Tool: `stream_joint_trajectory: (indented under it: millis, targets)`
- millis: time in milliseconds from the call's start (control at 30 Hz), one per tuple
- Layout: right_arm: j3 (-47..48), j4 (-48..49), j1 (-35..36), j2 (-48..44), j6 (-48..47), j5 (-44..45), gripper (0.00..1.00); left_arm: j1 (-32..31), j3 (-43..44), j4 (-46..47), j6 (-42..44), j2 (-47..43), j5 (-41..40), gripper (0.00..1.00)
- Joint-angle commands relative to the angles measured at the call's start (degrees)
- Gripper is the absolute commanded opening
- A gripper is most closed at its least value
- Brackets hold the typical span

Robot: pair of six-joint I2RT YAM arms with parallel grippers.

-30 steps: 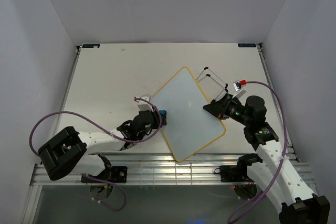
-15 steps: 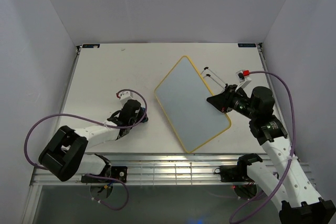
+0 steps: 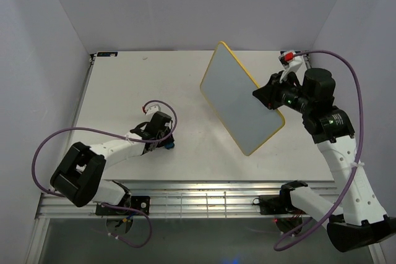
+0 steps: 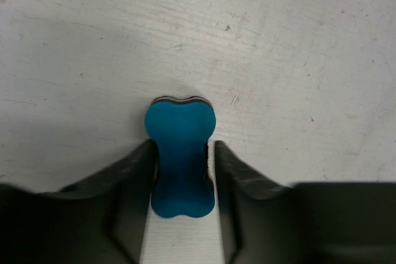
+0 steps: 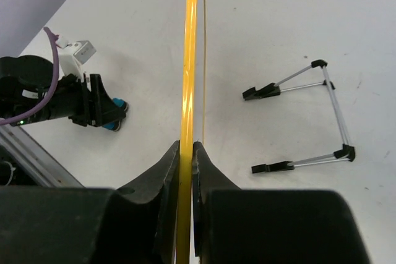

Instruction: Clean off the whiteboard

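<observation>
The enclosure has plain pale walls around a white surface (image 3: 124,91), scuffed and finely scratched in the left wrist view.

The whiteboard (image 3: 238,100) is off the surface, held tilted over its right far part, with one corner up toward the back wall. Its face reads plain pale grey-white from above, inside a thin yellow frame.

The right tool (image 3: 267,98) is at the board's right edge. In the right wrist view both fingers are pressed against the yellow frame, clamped on it. A wire stand (image 5: 335,115) with black feet lies on the surface beneath the raised board, hidden by it from above.

The left tool (image 3: 166,142) is low at the surface's left near part, well apart from the whiteboard. A blue eraser (image 4: 180,153) sits between its fingers. One finger touches the eraser and a pale sliver shows at the other, so I cannot tell whether it is gripped.
</observation>
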Motion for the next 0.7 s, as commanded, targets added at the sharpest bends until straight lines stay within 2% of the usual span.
stream_joint_trajectory:
  millis: [0, 67, 133, 200, 300, 433, 567, 667]
  targets:
    - [8.50, -0.31, 0.10, 2.82, -6.95, 2.93, 0.08, -0.54, 3.49, -3.78, 0.10, 1.11, 0.26, 0.58]
    - [11.04, -1.72, -0.08, 5.28, -10.90, 3.80, 0.08, -0.80, 4.10, -4.66, 0.27, 1.29, 0.17, 0.70]
    - [12.11, -2.43, -1.22, 7.56, -12.22, 4.77, 0.08, -0.89, 4.81, -5.27, 0.36, 0.24, 0.17, 0.77]
    - [14.38, -3.31, -2.62, 9.50, -13.45, 1.28, 0.08, -1.07, 5.59, -6.33, 0.80, -0.82, 0.26, 0.87]
    - [16.42, -4.28, -4.91, 12.75, -14.34, -1.81, 0.08, -1.16, 7.26, -10.19, 1.41, -3.63, 0.43, 0.98]
    - [19.05, -4.19, -7.28, 15.56, -15.13, -4.01, 0.08, -1.16, 8.67, -14.76, 1.85, -10.30, 0.60, 0.98]
    - [20.72, -4.19, -10.18, 18.03, -15.66, -6.64, 0.08, -1.33, 9.55, -19.33, 3.87, -18.82, 6.66, 0.98]
    - [21.60, -3.75, -11.94, 19.70, -15.40, -9.27, 0.08, -1.51, 10.69, -23.54, 5.19, -23.84, 7.81, 0.98]
